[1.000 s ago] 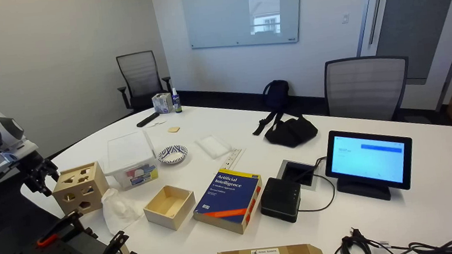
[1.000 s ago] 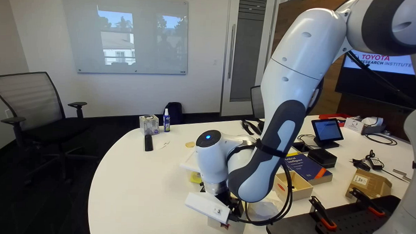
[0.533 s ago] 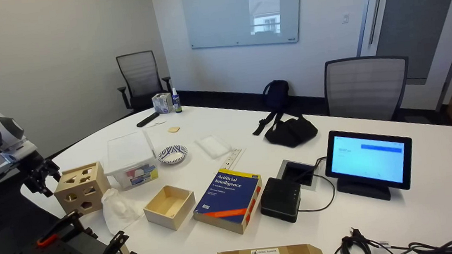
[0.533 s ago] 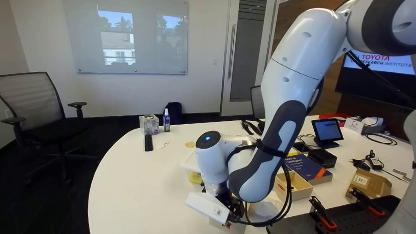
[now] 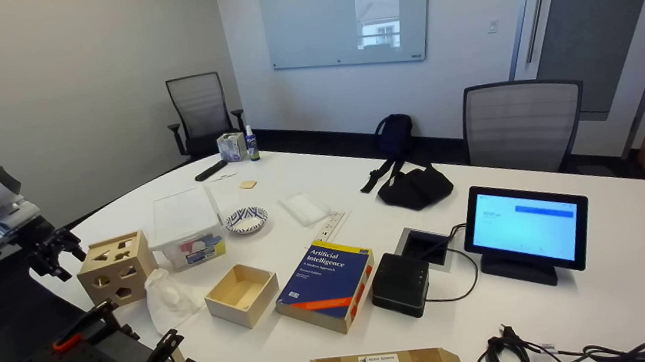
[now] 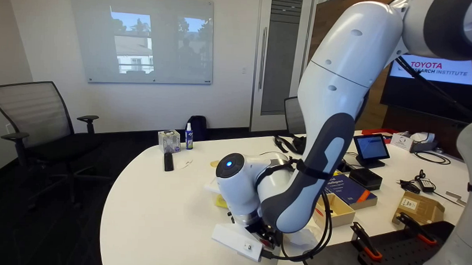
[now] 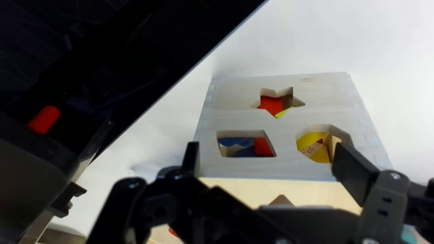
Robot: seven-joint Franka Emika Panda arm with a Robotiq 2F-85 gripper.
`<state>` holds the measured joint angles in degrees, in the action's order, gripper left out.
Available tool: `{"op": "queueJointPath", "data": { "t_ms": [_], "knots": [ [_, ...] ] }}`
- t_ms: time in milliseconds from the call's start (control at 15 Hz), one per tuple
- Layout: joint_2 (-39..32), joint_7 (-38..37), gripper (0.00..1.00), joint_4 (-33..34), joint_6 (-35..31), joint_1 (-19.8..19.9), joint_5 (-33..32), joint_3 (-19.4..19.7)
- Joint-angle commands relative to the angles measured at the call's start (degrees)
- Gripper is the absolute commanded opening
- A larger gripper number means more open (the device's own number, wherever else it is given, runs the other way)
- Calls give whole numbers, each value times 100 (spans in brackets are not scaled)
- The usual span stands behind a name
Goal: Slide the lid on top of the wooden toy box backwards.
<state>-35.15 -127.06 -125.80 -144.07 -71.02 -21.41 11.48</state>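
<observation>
Robot arm (image 6: 322, 147) has tipped a bit since half a second ago in an exterior view, leaning over the white table (image 6: 146, 223). In an exterior view, the wooden toy box (image 5: 112, 270) sits just beside the gripper (image 5: 72, 264), its lid (image 5: 113, 250) on top. In the wrist view, the gripper's fingers (image 7: 354, 173) are spread far apart, and the box's star hole (image 7: 275, 101) shows past them.
</observation>
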Motion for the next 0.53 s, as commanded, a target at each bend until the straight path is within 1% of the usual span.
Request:
{"op": "queueJointPath", "data": {
  "t_ms": [0,200,467],
  "knots": [
    [188,-241,100,27,402,31,-261,-87],
    [201,-222,100,61,462,61,-368,-137],
    [433,-180,100,-45,294,100,-422,-259]
  ]
}}
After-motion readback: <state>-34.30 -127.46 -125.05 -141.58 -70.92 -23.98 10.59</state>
